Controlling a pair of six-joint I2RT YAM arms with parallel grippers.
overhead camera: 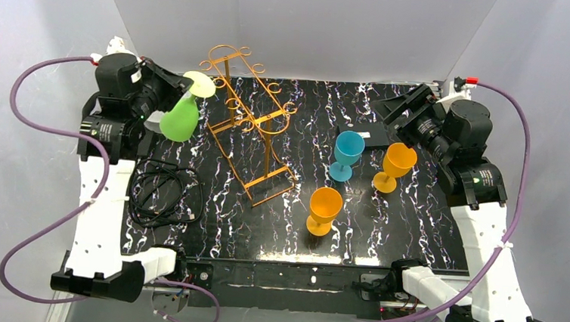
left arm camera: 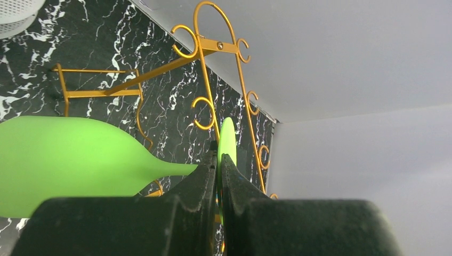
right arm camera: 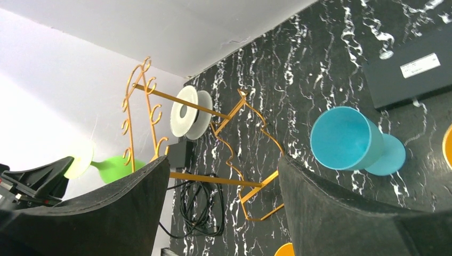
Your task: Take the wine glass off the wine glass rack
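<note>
Glass count four: one green glass [overhead camera: 179, 118] clamped in left fingers [left arm camera: 193, 188]; right fingers [right arm camera: 122, 208] apart.

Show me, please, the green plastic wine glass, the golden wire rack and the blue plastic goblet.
Green plastic wine glass [overhead camera: 179, 120]: top view, its bowl.
Golden wire rack [left arm camera: 218, 46]: left wrist view, its top crossbar.
Blue plastic goblet [overhead camera: 349, 146]: top view, its bowl.

Green wine glass [overhead camera: 180, 117], orange-gold wine glass rack [overhead camera: 251, 121], blue glass [overhead camera: 348, 147], black table [overhead camera: 413, 231] veined white
</note>
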